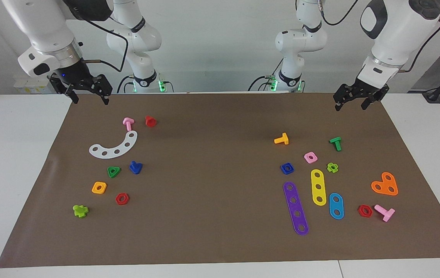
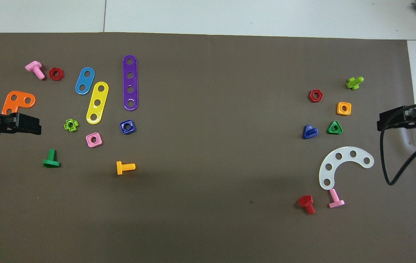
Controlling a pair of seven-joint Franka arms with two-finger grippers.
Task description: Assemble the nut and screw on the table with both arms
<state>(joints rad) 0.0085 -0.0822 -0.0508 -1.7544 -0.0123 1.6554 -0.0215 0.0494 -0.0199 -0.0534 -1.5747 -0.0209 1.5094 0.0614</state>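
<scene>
While hands (image 1: 87,94) (image 1: 353,101) hang spread, brown mat (image 1: 212,162) covers seemingly white table (image 1: 11,154).

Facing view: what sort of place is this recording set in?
Most likely a robotics lab bench: two white arms mounted at a white table, a brown mat, and coloured plastic toy nuts, bolts and strips laid out.

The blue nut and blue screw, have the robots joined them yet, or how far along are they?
Nothing looks done yet. The blue nut lies toward the left arm's end of the mat, the blue screw toward the right arm's end, far apart. Nothing is in hand: the left hand and right hand hang open and empty above the mat's left and right ends. Left: picking both up and screwing them together.
</scene>
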